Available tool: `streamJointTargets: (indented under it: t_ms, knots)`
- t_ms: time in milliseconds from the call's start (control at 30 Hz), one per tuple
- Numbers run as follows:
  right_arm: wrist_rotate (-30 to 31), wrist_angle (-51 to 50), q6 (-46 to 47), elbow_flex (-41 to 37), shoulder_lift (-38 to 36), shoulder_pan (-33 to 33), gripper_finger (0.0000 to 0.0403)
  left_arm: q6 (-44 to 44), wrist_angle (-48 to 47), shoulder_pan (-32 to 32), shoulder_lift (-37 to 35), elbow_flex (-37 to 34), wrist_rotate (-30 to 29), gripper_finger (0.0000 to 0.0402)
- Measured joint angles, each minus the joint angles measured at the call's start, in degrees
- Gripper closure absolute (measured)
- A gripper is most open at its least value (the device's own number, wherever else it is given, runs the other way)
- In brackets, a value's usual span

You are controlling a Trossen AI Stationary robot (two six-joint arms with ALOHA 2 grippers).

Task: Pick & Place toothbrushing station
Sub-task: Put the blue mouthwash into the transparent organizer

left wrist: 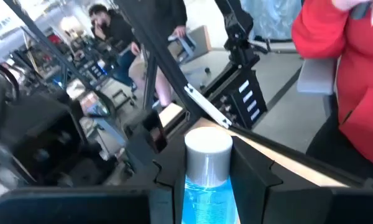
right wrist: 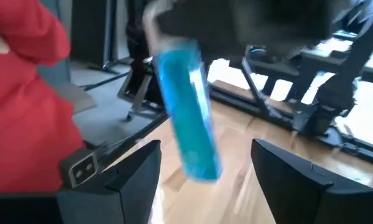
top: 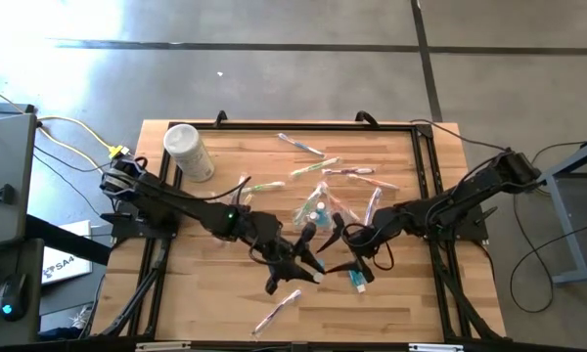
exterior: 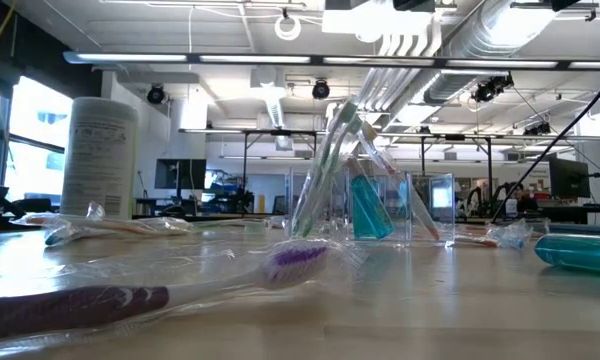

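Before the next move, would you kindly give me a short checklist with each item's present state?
1. Left gripper holds the blue bottle: ok, it sits between the fingers.
2. Right gripper ready to receive: ok, fingers apart.
3. Toothbrushing station upright: ok.
4. Table around the station free of loose toothbrushes: not ok.
5. Person in red clear of the arms: cannot tell.

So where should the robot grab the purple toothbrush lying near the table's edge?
By the middle of the handle, coming straight down from above, fingers across its thin width. The purple toothbrush lies flat on the table in a crinkly clear wrapper, long and narrow, so there's probably no way under it. The right gripper is open; the left gripper holds the blue bottle.
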Motion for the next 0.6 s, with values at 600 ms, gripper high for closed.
streamJointTargets:
  t_ms: [600]
  knots:
    - [-5.3, 4.43, -1.79, 0.0, 4.54, -1.6, 0.0271, -0.67, -0.18, 2.16, 1.99, -0.02, 1.03, 0.0317]
